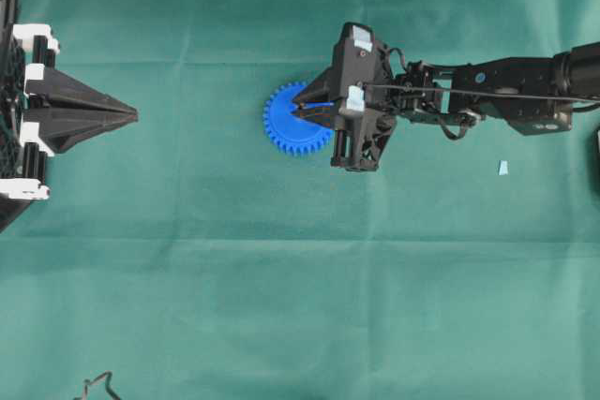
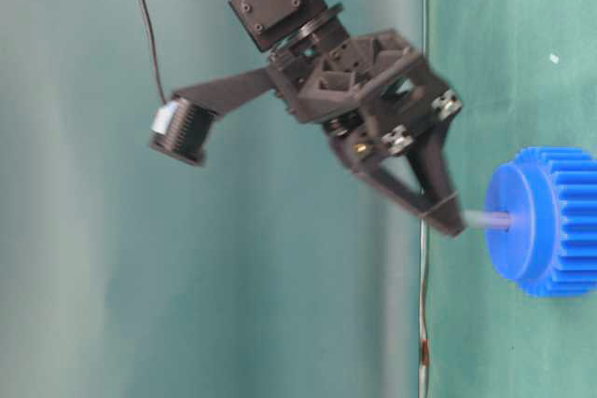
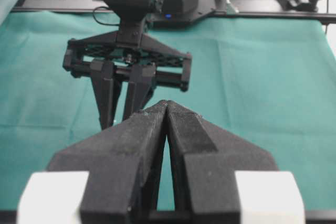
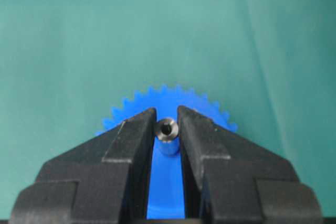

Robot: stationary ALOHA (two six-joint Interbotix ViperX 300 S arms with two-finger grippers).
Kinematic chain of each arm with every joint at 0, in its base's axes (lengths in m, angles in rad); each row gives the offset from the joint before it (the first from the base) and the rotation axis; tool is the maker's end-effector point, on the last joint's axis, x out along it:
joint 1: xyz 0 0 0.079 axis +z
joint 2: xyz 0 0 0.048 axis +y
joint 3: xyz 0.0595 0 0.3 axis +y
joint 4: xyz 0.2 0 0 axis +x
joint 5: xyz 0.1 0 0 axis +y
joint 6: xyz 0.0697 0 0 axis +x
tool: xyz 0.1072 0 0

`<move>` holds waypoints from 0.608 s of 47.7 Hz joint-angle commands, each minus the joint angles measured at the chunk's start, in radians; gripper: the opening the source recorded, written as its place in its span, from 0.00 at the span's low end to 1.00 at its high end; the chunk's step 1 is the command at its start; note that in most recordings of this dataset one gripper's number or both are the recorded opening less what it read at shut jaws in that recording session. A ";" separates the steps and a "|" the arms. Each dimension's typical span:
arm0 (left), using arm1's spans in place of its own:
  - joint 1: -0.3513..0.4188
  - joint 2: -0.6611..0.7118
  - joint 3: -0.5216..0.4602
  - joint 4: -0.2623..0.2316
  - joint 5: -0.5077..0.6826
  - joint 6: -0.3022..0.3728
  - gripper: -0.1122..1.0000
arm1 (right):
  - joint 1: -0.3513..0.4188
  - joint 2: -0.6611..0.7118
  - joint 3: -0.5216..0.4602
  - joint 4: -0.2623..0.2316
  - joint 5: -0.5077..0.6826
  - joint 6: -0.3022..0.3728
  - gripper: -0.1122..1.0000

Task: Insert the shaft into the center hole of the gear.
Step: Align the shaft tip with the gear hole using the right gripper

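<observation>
The blue gear (image 1: pixel 286 128) lies flat on the green cloth. My right gripper (image 1: pixel 300 108) is over its hub, shut on the small silvery shaft (image 4: pixel 167 129). In the table-level view the shaft (image 2: pixel 490 220) runs from the gripper's tips (image 2: pixel 450 221) to the middle of the hub of the gear (image 2: pixel 550 221), and its far end is at or in the hub. The center hole is hidden by the shaft. In the right wrist view the gear (image 4: pixel 131 106) shows behind the fingers (image 4: pixel 131 140). My left gripper (image 1: pixel 131 115) is shut and empty at the far left, well apart from the gear.
A small pale blue scrap (image 1: pixel 503 168) lies on the cloth at the right, below the right arm. A dark cable end (image 1: pixel 98 386) shows at the bottom left edge. The left wrist view shows the right gripper (image 3: pixel 123 108) ahead of my shut left gripper (image 3: pixel 167 103).
</observation>
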 commanded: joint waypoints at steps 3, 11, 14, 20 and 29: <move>-0.002 0.008 -0.021 0.003 -0.005 0.000 0.10 | 0.008 -0.037 -0.011 0.003 -0.003 0.002 0.24; -0.002 0.008 -0.023 0.003 -0.005 0.000 0.10 | 0.008 -0.037 -0.009 0.003 -0.006 0.002 0.24; -0.002 0.008 -0.023 0.002 -0.005 0.000 0.10 | 0.008 -0.037 -0.011 0.003 -0.008 0.002 0.24; -0.002 0.008 -0.021 0.003 -0.006 0.002 0.10 | 0.008 -0.032 -0.018 0.003 -0.012 0.000 0.24; -0.002 0.008 -0.023 0.002 -0.005 0.002 0.10 | 0.003 -0.025 -0.028 0.002 -0.012 -0.002 0.24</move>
